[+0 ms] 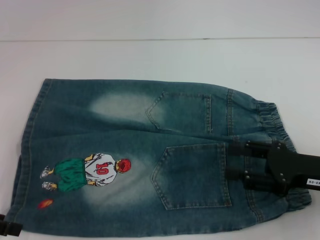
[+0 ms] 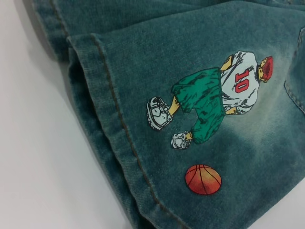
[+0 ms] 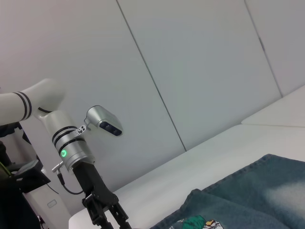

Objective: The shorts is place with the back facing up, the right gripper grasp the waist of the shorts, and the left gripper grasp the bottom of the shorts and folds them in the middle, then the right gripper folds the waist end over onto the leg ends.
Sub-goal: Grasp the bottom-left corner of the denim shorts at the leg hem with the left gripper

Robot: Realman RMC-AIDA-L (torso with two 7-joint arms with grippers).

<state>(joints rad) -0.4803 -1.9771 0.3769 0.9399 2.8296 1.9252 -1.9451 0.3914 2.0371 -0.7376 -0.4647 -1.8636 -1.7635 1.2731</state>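
Note:
The blue denim shorts point(image 1: 150, 150) lie flat on the white table with the back up and both back pockets showing. The elastic waist point(image 1: 272, 122) is at the right and the leg ends point(image 1: 30, 135) at the left. A printed player with number 10 point(image 2: 224, 95) and a basketball point(image 2: 203, 179) mark the near leg. My right gripper point(image 1: 239, 162) rests over the near part of the waist, its two black fingers apart with denim between them. Only a black piece of my left gripper point(image 1: 10, 227) shows, at the near left corner of the leg hem point(image 2: 114, 129). In the right wrist view, its fingertips are cut off.
The white table point(image 1: 150, 55) extends beyond the shorts to a back edge against a pale wall. The left arm point(image 3: 71, 143), with its wrist camera, stands above the table's far end in the right wrist view.

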